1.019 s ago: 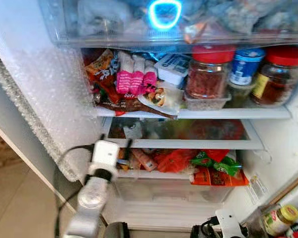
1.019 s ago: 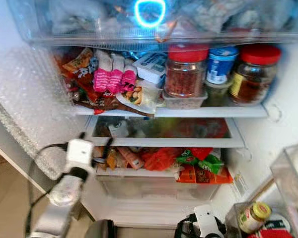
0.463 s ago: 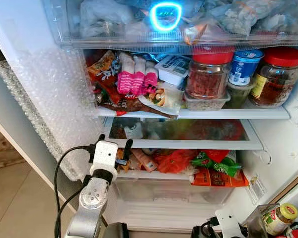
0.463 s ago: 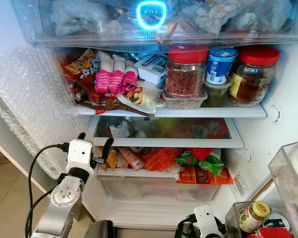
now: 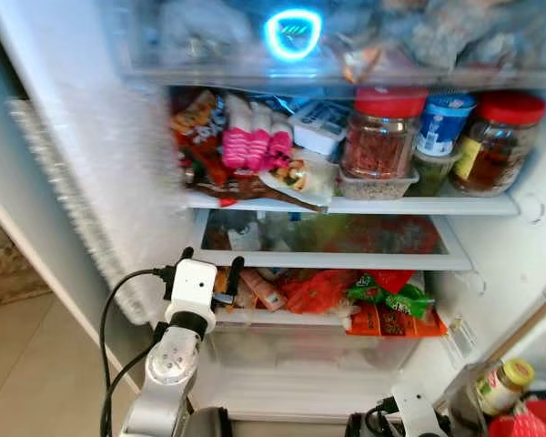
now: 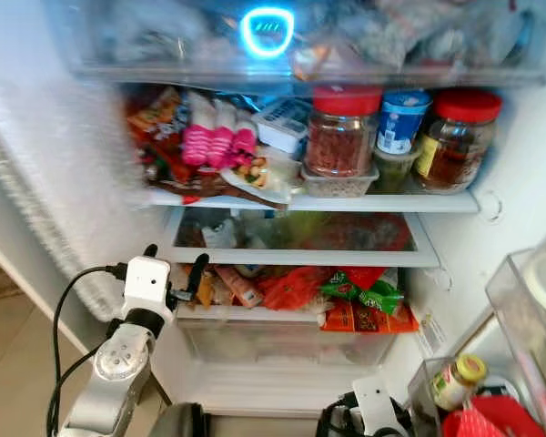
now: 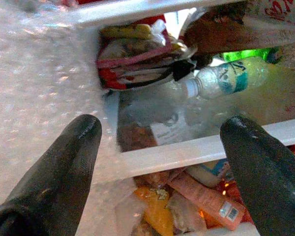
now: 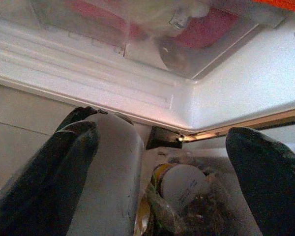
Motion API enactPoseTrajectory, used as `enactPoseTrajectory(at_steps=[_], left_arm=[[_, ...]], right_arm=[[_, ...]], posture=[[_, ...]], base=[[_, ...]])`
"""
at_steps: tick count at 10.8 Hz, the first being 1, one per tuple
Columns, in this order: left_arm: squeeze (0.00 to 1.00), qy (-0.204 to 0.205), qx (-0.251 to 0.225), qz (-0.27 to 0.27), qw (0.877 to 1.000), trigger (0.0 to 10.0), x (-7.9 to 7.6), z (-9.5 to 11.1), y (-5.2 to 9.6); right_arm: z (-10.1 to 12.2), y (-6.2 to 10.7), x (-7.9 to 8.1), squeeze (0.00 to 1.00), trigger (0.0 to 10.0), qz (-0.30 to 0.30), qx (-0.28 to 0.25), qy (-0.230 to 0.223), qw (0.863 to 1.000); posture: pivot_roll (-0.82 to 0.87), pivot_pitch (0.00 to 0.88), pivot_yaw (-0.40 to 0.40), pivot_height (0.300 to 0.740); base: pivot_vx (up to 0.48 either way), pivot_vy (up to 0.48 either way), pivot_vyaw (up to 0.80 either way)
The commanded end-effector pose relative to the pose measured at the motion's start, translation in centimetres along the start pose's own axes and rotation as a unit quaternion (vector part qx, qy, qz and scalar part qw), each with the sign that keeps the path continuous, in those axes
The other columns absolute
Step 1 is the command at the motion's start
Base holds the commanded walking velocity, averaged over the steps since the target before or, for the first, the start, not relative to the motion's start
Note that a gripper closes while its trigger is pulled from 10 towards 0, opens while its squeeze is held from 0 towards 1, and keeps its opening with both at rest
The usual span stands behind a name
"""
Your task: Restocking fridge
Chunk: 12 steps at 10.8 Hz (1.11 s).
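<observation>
Nearest, the right gripper [image 8: 160,167] is low by the fridge [image 5: 519,273] bottom, fingers spread. Further, the left gripper [image 5: 209,269] is spread at the lower shelf [image 5: 328,261] left end; a bottle [image 7: 226,78] lies there.

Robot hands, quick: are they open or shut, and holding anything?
Left gripper: open, holding nothing, by the fridge's lower shelf.
Right gripper: open, holding nothing, low.
</observation>
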<state>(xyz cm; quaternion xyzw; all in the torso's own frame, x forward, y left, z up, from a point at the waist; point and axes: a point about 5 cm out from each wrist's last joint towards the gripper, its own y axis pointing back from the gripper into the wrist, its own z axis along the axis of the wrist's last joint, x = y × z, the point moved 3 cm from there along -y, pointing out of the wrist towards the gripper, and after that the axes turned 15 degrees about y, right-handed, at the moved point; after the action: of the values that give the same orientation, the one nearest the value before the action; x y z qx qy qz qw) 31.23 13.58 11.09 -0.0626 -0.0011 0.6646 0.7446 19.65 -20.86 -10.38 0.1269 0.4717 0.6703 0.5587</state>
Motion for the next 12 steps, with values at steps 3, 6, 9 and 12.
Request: enactPoseTrajectory(at_steps=[3,6,9,12], left_arm=[[0.00,0.002,0.005,0.002,1.000,10.0,-0.1,-0.3,0.2],[0.00,0.000,0.001,0.015,1.000,10.0,0.4,0.0,0.2],[0.00,0.060,0.026,0.126,0.990,10.0,4.9,-0.5,1.2],[0.00,0.068,0.134,0.269,0.951,10.0,13.2,-5.7,5.7]], right_arm=[[-4.8,1.3,1.8,0.00,10.0,0.034,0.088,0.012,0.995],[-4.8,1.2,1.7,0.00,10.0,0.035,0.087,0.012,0.996],[-4.7,1.2,1.7,0.00,10.0,0.035,0.086,0.011,0.996],[-4.7,1.2,1.7,0.00,10.0,0.038,0.087,0.010,0.995]], posture=[[0.03,0.000,0.004,0.591],[0.03,0.000,-0.002,0.591],[0.03,0.000,0.001,0.591],[0.05,0.000,0.000,0.591]], base=[[-0.347,0.000,0.00],[-0.349,0.000,0.00],[-0.204,0.000,0.00],[0.000,0.000,0.00]])
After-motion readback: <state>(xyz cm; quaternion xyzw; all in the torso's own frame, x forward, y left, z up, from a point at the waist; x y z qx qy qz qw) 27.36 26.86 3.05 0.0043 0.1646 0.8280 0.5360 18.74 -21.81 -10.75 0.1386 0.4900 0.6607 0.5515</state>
